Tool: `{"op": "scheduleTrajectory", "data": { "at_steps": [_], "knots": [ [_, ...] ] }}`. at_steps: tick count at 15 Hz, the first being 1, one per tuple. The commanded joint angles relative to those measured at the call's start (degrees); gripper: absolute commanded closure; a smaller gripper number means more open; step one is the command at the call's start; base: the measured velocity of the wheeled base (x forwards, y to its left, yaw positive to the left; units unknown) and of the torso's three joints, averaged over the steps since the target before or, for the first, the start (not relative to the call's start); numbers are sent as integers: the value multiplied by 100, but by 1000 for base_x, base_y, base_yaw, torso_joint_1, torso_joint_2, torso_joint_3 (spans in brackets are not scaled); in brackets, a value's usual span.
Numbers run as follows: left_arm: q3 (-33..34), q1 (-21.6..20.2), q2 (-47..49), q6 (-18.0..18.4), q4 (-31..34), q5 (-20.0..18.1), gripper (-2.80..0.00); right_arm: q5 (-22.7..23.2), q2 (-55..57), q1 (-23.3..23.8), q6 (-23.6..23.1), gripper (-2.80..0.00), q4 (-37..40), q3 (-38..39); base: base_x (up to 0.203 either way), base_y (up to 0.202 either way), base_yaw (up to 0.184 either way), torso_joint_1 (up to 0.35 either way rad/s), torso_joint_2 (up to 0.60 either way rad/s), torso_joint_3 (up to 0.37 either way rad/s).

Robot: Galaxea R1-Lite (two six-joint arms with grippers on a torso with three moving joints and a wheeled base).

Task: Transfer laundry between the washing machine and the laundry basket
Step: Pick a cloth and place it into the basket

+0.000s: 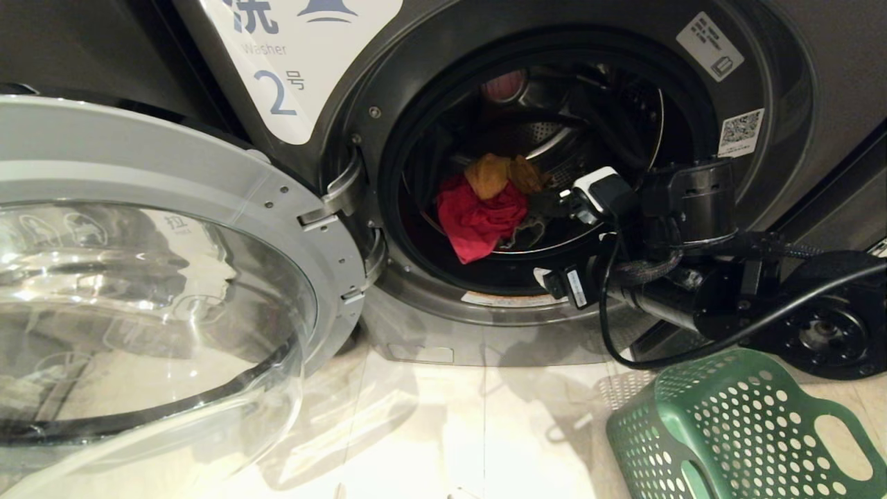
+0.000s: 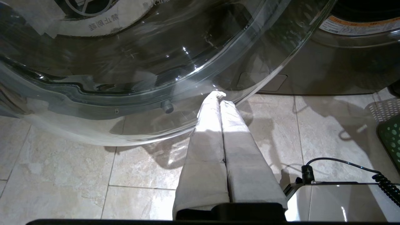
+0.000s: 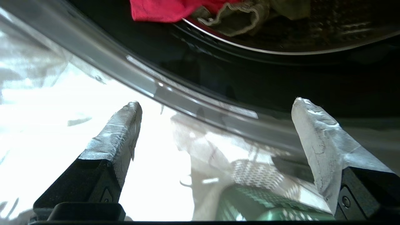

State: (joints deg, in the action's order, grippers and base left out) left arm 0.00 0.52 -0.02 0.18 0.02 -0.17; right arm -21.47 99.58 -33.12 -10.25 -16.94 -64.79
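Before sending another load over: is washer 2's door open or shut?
Open. The door is swung wide to the left on its hinge, exposing the drum with laundry inside.

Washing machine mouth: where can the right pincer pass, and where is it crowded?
Free: upper drum above the mustard-orange cloth, and the washing machine mouth's right side. Crowded: lower left, where the red-pink cloth and grey-olive cloth pile. Open right pincer is empty.
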Motion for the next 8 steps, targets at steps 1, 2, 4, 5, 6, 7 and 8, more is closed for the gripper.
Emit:
{"op": "scheduleTrajectory", "data": {
  "at_steps": [1, 2, 4, 5, 6, 7, 8],
  "knots": [
    [0, 1, 2, -1, -2, 0, 0, -15, -159, 34, -12, -280, 157, -130, 0, 0, 0, 0, 0, 0],
    [0, 1, 2, -1, -2, 0, 0, -15, -176, 34, -16, -280, 156, -91, 0, 0, 0, 0, 0, 0],
    [-1, 1, 2, -1, -2, 0, 0, -15, -176, 44, -12, -280, 156, -41, -3, -5, 112, 2, 2, 2],
    [0, 1, 2, -1, -2, 0, 0, -15, -176, 75, -12, -280, 156, -13, 1, -6, 172, -2, 2, 0],
    [0, 1, 2, -1, -2, 0, 0, -16, -176, 147, -12, -280, 149, 27, -2, -10, 184, 0, 2, 6],
    [0, 1, 2, -1, -2, 0, 0, -34, -160, 209, -12, -280, 147, 38, -3, -11, 173, -6, 2, 2],
    [0, 1, 2, -1, -2, 0, 0, -55, -149, 308, -12, -280, 118, 73, -1, -7, 163, 2, -2, -2]
  ]
}}
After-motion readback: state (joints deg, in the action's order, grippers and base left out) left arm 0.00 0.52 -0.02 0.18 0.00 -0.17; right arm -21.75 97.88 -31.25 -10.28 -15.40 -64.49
